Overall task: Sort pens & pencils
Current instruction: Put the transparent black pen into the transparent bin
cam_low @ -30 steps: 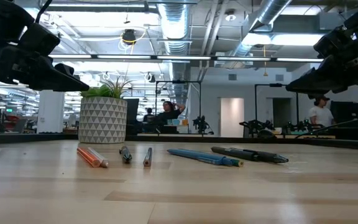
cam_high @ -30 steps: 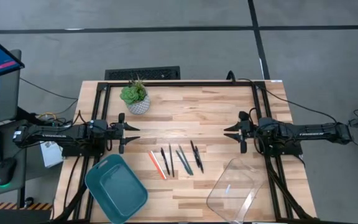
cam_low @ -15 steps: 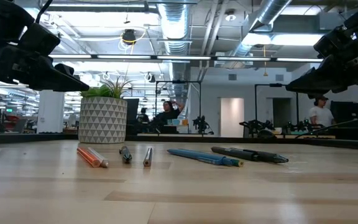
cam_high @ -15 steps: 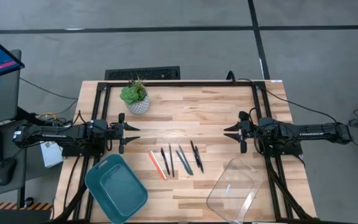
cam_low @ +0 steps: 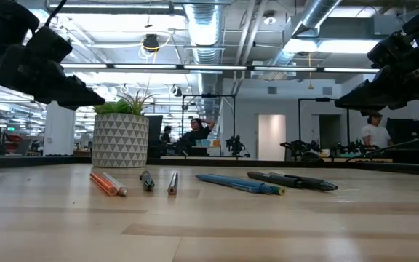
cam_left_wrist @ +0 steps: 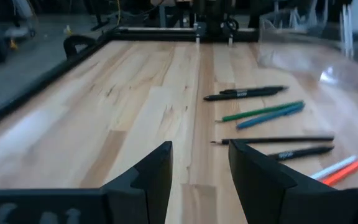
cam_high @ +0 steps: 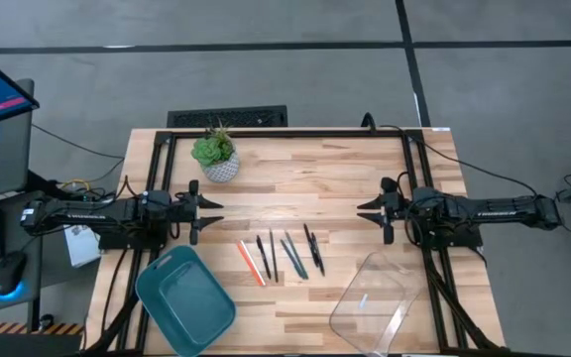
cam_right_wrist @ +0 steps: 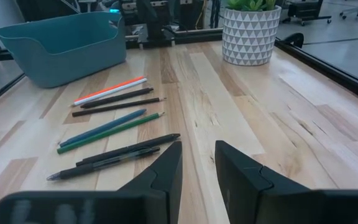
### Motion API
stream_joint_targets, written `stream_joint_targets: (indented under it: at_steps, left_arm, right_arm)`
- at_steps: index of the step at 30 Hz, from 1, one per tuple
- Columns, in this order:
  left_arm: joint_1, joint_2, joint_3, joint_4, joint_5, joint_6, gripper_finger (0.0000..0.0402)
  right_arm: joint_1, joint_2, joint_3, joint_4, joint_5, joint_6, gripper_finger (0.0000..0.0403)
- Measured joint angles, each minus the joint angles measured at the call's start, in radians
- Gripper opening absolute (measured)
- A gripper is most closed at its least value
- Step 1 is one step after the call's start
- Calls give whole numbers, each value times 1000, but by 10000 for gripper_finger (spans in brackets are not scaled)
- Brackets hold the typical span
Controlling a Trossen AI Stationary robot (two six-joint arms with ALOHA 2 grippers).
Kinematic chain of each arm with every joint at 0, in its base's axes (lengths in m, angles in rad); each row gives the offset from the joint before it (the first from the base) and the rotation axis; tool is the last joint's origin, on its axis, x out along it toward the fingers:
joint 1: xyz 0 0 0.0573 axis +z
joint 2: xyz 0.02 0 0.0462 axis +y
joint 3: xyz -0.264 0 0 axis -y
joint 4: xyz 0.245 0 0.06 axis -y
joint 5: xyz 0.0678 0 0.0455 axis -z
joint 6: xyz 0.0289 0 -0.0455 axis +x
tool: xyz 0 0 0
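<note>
Lying in a loose row near the table's (cam_high: 345,178) middle, the pens (cam_high: 312,248) and pencils (cam_high: 250,262) were untouched while both the left gripper (cam_high: 204,215) and right gripper (cam_high: 370,215) hovered slightly parted and empty, so a good first pick probably meant descending squarely over one stick.

Two matte black arms, each tapering to a slim two-fingered end effector (cam_high: 208,204), trail dark cables.

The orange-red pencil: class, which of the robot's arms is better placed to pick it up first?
Probably the left. The orange-red pencil lies at the row's left end, nearer the left gripper and the teal bin; the right gripper waits beyond the pens.
</note>
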Motion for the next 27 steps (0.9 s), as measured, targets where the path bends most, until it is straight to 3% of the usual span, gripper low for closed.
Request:
stream_joint_targets:
  at_steps: [5, 17, 21, 27]
  left_arm:
    - [0, 0, 0, 0, 0, -175, 149]
    - [0, 0, 0, 4, 0, -261, 149]
    - [0, 0, 0, 4, 0, -362, 149]
    - [0, 0, 0, 0, 1, -374, 149]
  right_arm:
    - [0, 0, 0, 0, 0, 0, 118]
    - [-2, 0, 0, 8, 2, 0, 118]
    - [-24, 0, 0, 76, 6, -1, 118]
    - [-79, 0, 0, 213, 8, -47, 118]
